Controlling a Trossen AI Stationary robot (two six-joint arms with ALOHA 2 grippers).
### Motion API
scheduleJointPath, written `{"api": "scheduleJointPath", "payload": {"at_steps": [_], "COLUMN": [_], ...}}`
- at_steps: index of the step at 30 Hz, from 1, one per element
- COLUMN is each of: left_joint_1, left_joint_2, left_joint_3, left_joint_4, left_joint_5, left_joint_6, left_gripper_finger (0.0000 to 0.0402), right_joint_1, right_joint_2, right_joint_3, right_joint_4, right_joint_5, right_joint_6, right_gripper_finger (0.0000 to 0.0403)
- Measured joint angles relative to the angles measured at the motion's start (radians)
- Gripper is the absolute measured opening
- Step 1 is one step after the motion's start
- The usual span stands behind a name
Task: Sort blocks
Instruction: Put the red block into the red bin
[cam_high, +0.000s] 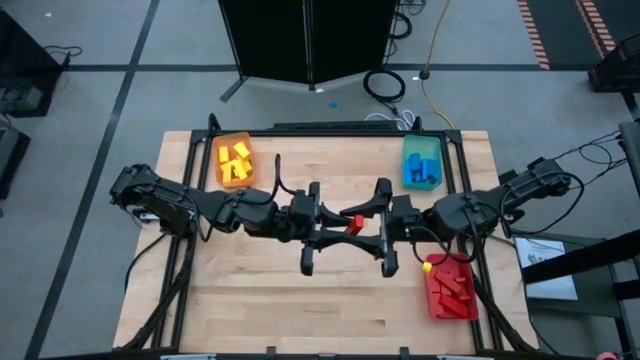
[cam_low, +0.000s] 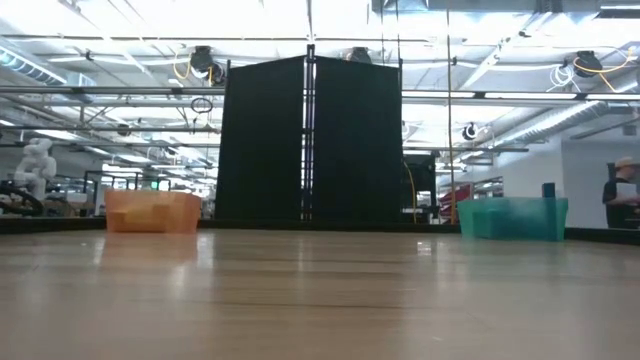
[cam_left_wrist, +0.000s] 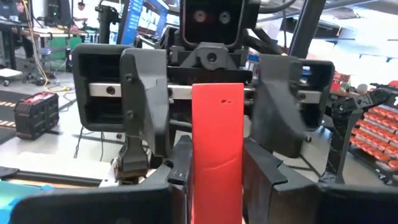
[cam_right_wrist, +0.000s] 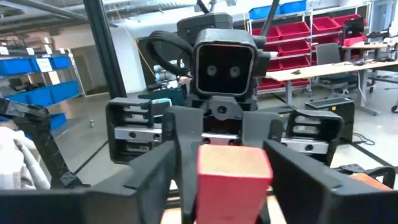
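One red block (cam_high: 352, 222) is held in the air over the middle of the table, between my two grippers. My left gripper (cam_high: 338, 222) comes from the table's left and is shut on it (cam_left_wrist: 217, 158). My right gripper (cam_high: 369, 222) faces it from the right and is open. Its fingers (cam_right_wrist: 233, 186) stand on either side of the block, with a gap on each side in the left wrist view. Neither gripper nor the block shows in the low view. My left gripper pinches the red block between its two fingers (cam_left_wrist: 181, 167) below the block's top end. The fingers come level from the table's left and lie across the block. The block stands roughly upright, its top end above the fingertips, lifted clear of the table.
An orange tray (cam_high: 219, 163) with yellow blocks stands at the far left, and a teal tray (cam_high: 408, 150) with blue blocks at the far right. A red tray (cam_high: 434, 300) at the near right holds red blocks.
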Motion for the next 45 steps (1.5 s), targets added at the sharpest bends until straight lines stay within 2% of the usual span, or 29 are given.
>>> {"api": "scheduleJointPath", "payload": {"at_steps": [9,18,20,22,27,30,34,38,42,45], "left_joint_1": [0.0,0.0,0.0,0.0,0.0,0.0,-0.007,-0.035,-0.053,-0.063], "left_joint_2": [0.0,0.0,0.0,0.0,0.0,-0.001,-0.001,-0.001,-0.001,-0.001], "left_joint_3": [0.0,0.0,0.0,0.0,0.002,0.002,0.001,0.001,0.001,-0.001], "left_joint_4": [0.001,0.002,-0.006,-0.021,-0.094,-0.165,-0.255,-0.372,-0.557,-0.695], "left_joint_5": [0.005,0.002,-0.001,-0.003,-0.126,-0.187,-0.18,-0.152,-0.151,-0.151], "left_joint_6": [0.031,0.031,0.027,0.004,-0.091,-0.154,-0.165,-0.165,-0.221,-0.282], "left_gripper_finger": [0.0073,0.0074,0.0104,0.0153,0.0261,0.0297,0.0314,0.0316,0.0317,0.0318], "right_joint_1": [0.003,0.003,0.002,0.002,0.002,0.002,0.009,0.034,0.096,0.169], "right_joint_2": [-0.005,-0.005,-0.007,-0.009,-0.036,-0.071,-0.158,-0.258,-0.346,-0.363], "right_joint_3": [0.001,0.001,0.001,0.0,0.0,0.0,0.0,0.001,0.001,0.001], "right_joint_4": [-0.003,-0.004,-0.007,-0.018,-0.019,-0.052,-0.162,-0.398,-0.822,-1.111], "right_joint_5": [0.004,0.004,0.009,0.008,0.034,0.084,0.115,0.117,0.072,0.03], "right_joint_6": [-0.018,-0.042,-0.041,-0.045,-0.063,-0.068,-0.033,0.134,0.564,0.848], "right_gripper_finger": [0.0071,0.007,0.007,0.007,0.007,0.007,0.007,0.007,0.007,0.007]}}
